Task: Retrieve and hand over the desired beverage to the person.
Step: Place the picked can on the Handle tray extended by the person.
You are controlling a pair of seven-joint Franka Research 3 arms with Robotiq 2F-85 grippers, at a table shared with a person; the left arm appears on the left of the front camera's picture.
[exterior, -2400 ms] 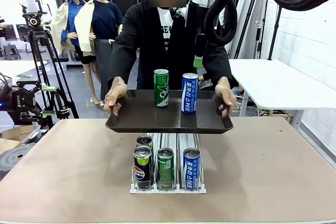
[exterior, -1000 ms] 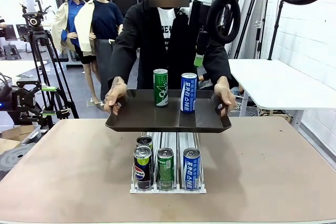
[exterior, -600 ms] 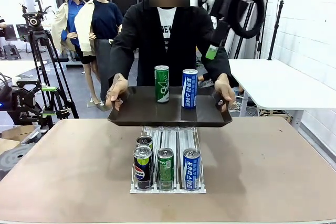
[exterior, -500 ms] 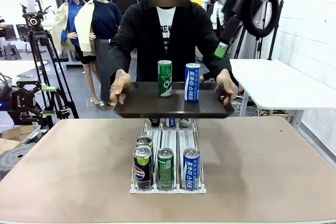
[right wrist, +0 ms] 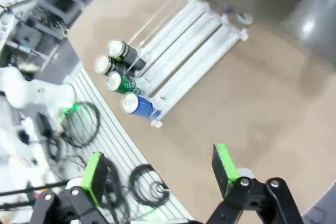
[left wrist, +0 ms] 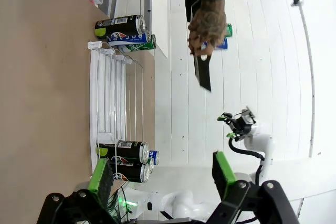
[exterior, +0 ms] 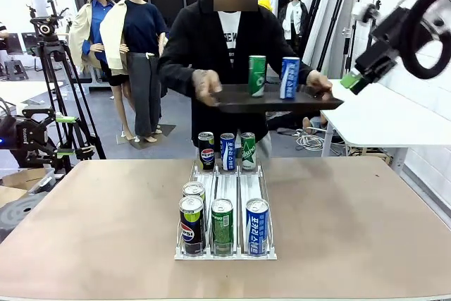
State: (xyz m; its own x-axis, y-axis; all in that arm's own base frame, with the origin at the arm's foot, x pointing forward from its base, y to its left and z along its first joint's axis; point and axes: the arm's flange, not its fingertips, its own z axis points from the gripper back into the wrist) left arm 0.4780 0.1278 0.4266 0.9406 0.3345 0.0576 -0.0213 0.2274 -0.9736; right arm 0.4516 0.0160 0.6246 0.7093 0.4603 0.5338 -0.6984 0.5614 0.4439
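Black-jacketed, the person [exterior: 225, 40] stands upright beyond the far edge of the tan worktop [exterior: 91, 223], holding a dark tray [exterior: 275, 99] level at chest height with both hands. A green can [exterior: 257, 75] and a blue can [exterior: 289, 77] stand upright on it. On the worktop a clear rack [exterior: 225, 206] runs lengthwise toward the person, with three cans at its far end and four at the near end, all upright. The right pincer [exterior: 358, 79] hangs high at picture right, released, its arm cut off by the frame.

From the left wrist the scene lies rolled sideways: the left pincer [left wrist: 163, 174] stands wide open, the rack [left wrist: 113, 103] beyond it, and the person's hand [left wrist: 206, 27] grips the tray edge-on.

From the right wrist, blurred, the right pincer [right wrist: 157, 174] gapes open above the rack [right wrist: 184, 51]; the tray's upper side is cut off at the top.
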